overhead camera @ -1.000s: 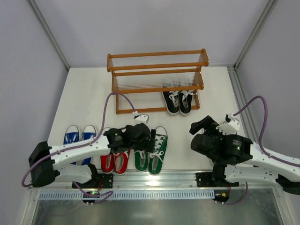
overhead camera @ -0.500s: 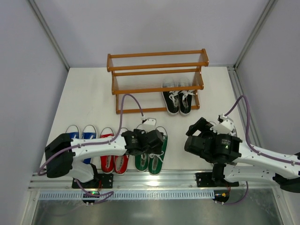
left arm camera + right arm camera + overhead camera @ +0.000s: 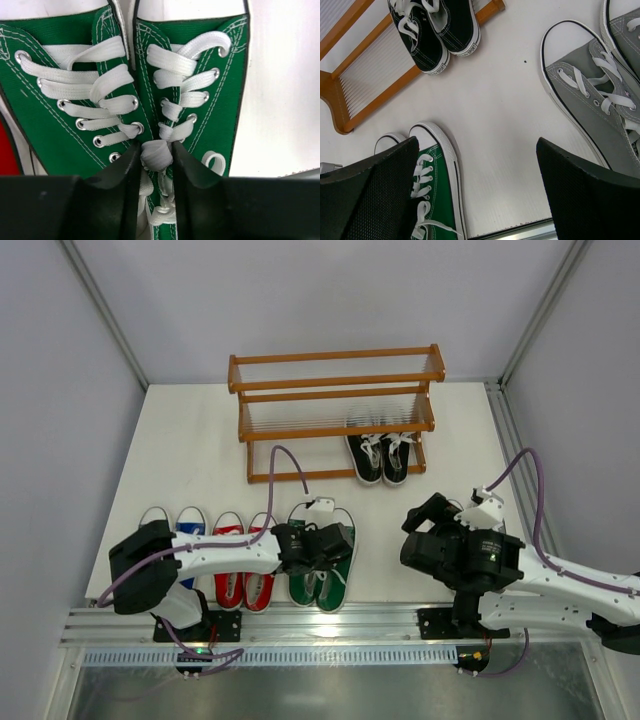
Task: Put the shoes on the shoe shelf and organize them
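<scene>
green shoes (image 3: 65, 130) side by side, inner edges pinched between left fingers (image 3: 122, 172)

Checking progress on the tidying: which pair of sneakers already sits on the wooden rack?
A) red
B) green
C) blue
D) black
D: the black sneakers rest on the lowest tier of the shoe shelf, at its right end with toes over the front rail, while the green sneakers lie on the table.
</scene>
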`<action>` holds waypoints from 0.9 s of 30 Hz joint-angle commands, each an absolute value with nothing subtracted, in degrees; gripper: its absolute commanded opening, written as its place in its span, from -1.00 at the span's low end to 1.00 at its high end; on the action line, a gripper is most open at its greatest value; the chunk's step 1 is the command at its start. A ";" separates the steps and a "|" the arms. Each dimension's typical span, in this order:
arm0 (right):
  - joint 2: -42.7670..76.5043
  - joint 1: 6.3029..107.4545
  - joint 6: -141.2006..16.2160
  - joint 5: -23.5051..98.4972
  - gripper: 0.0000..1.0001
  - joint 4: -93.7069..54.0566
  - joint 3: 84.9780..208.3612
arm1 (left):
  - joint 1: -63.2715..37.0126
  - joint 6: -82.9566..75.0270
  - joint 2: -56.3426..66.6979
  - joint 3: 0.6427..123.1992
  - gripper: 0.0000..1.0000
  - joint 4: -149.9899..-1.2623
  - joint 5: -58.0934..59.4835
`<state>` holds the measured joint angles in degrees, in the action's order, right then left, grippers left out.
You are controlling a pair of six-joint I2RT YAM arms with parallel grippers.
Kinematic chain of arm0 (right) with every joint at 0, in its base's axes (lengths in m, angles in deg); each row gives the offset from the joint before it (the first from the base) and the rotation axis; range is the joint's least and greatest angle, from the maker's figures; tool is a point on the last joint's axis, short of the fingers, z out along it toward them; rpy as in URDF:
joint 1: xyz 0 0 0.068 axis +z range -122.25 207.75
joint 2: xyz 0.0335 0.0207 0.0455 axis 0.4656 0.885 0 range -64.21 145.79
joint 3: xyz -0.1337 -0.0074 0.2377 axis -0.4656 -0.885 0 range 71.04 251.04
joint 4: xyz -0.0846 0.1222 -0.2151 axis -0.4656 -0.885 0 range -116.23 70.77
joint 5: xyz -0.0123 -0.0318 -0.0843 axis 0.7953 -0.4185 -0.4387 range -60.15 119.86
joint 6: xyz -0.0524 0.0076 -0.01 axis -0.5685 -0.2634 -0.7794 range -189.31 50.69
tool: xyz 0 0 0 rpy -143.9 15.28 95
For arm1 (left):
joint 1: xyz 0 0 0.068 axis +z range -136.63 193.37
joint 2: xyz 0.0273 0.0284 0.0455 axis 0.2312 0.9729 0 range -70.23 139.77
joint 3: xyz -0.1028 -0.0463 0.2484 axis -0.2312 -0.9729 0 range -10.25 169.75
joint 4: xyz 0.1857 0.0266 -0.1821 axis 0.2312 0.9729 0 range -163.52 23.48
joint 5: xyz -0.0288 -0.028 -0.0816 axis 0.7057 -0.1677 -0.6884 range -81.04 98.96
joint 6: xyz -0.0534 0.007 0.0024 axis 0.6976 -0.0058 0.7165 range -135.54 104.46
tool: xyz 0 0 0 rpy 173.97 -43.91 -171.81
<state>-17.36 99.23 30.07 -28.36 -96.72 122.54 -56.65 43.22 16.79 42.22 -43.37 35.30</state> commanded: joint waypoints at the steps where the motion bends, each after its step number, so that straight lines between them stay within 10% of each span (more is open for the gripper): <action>1: -17.81 99.21 31.33 -31.32 0.99 -104.31 122.54 | -56.77 44.31 17.66 39.41 -0.52 -45.83 36.38; 4: -17.81 99.21 31.24 -31.32 0.99 -104.48 122.54 | -56.77 44.31 17.84 39.15 -1.00 -45.84 36.20; 27: -21.23 99.21 30.19 -31.40 0.99 -104.84 121.75 | -42.09 26.83 7.38 50.65 -0.99 -47.94 38.49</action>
